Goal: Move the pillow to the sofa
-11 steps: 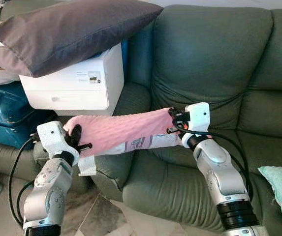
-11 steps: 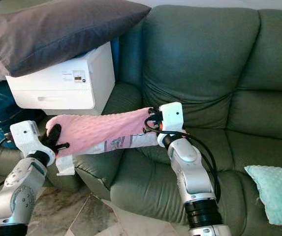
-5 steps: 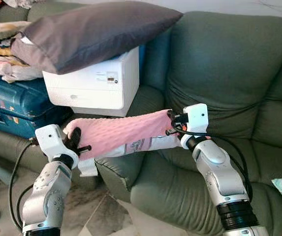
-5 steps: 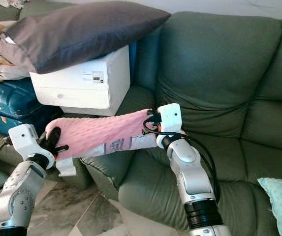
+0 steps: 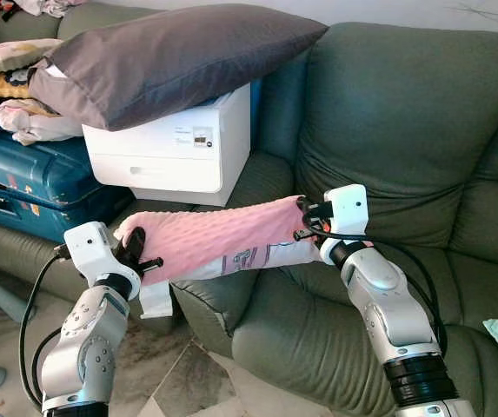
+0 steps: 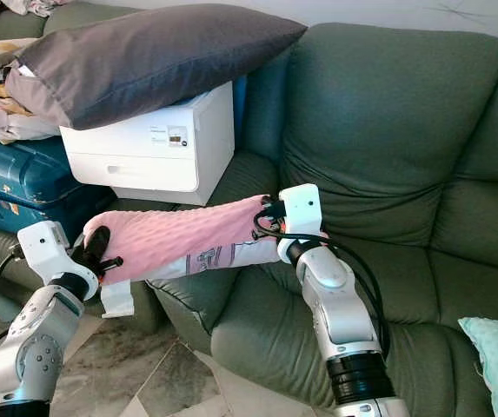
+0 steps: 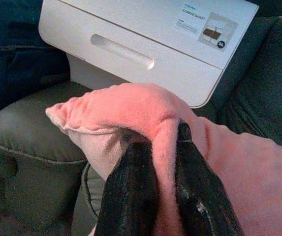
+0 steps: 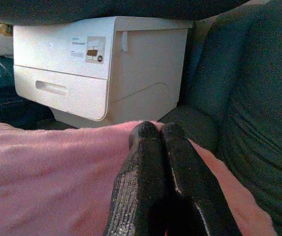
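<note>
While the pink pillow [image 5: 218, 236] hangs over the green sofa's [image 5: 388, 156] armrest, the left hand [image 7: 163, 162] and right hand [image 8: 158, 140] each pinch an end, fingers closed on fabric. Such shallow pinches could slip, dropping it short of the seat.

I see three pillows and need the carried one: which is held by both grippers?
The pink pillow, pinched between left gripper and right gripper; the grey and teal ones lie untouched.

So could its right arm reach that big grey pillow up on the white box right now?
Probably not: the right gripper is shut on the pink pillow, held with the left gripper. The grey pillow sits higher, on top of the white box.
</note>
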Controlling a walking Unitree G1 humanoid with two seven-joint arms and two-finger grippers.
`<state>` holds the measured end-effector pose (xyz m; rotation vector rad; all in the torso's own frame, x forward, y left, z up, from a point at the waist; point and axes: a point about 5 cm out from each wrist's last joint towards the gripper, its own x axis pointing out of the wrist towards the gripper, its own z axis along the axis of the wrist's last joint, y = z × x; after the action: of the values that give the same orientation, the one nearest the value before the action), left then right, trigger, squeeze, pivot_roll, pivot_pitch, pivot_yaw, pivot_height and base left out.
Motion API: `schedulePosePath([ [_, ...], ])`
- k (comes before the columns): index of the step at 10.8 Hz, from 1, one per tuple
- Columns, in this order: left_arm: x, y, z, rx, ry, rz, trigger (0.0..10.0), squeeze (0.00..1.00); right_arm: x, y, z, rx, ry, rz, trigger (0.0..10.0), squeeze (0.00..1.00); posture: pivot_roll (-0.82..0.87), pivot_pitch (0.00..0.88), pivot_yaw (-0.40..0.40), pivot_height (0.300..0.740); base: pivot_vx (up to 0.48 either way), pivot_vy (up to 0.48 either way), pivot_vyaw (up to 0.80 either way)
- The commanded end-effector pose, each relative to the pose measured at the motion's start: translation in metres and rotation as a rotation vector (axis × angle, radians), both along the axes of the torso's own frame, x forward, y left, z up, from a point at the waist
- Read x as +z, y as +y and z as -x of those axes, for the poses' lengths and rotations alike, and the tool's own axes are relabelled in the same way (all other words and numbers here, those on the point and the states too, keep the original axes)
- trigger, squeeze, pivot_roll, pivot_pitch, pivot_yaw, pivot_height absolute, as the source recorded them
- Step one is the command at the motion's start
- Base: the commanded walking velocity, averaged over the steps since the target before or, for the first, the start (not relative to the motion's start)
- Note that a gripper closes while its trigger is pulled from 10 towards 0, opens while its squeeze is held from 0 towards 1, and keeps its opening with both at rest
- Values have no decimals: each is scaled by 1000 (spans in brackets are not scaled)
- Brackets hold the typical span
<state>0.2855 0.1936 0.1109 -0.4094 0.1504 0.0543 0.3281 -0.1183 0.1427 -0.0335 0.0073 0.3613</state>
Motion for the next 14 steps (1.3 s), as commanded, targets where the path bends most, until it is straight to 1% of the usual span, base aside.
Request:
schedulePosePath([
  [1,7,2,-1,5,-22,-4,10000,0,4,1,-1,2,-10,4,10000,0,-253,0,55,740,0,0,0],
  [2,9,1,-2,-9,-32,-18,10000,0,4,1,-1,0,-9,5,10000,0,-255,0,56,740,0,0,0],
  [4,9,0,-2,-15,-34,-11,10000,0,3,0,-1,-3,-6,6,10000,0,-254,0,56,740,0,0,0],
  [14,9,-1,-1,-12,-30,-7,10000,0,2,-1,-1,-7,-2,10,10000,0,-257,0,57,740,0,-273,0],
])
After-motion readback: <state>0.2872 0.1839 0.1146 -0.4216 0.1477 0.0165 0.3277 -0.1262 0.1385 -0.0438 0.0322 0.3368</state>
